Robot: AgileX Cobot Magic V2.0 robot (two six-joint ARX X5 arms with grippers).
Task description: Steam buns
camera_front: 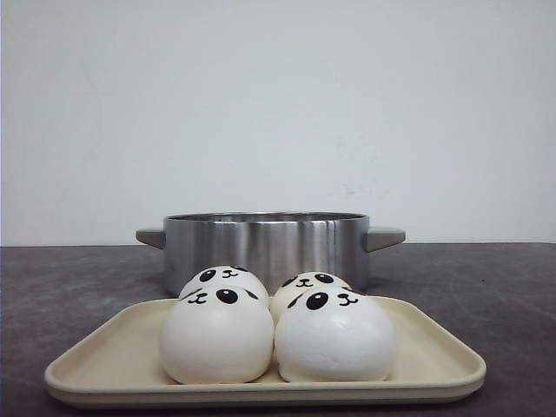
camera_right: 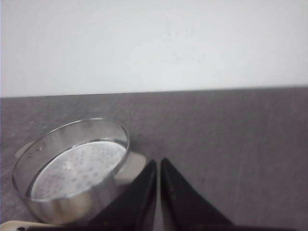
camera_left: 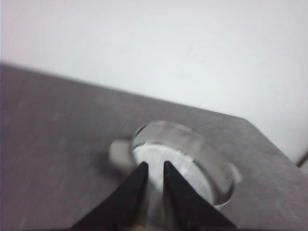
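Four buns [camera_front: 276, 328] on a tray [camera_front: 122, 347] at the front of the table [camera_front: 52, 287], in two rows of two: front left bun [camera_front: 217, 337], front right bun [camera_front: 334, 337], rear left bun [camera_front: 223, 280], rear right bun [camera_front: 311, 283]. Packed close, each front one touching its neighbour and hiding most of the one behind. Not seen in either wrist view, so well apart from both sets of fingers; no arm in the front view.

Left gripper [camera_left: 154, 165]: two black tapered fingers [camera_left: 130, 190], tips nearly together with only a thin gap, nothing between them, held level in the air short of the pot [camera_front: 266, 243]. Right gripper [camera_right: 158, 162]: same black wedge-shaped fingers [camera_right: 185, 197], tips almost meeting, empty, beside the pot and above the table.

Buns: white, smooth, domed, soft-looking, each with black panda eyes, ears and a small smile. Tray: one, cream, matte, rectangular with rounded corners and a low raised rim. Pot: one, brushed shiny steel, round, straight-walled, two grey side handles, directly behind the tray; inside, a perforated flat steel plate [camera_right: 77, 169] dotted with small holes. Table: dark grey, mottled, stone-like surface. Wall [camera_front: 278, 104]: plain, pale, behind everything.
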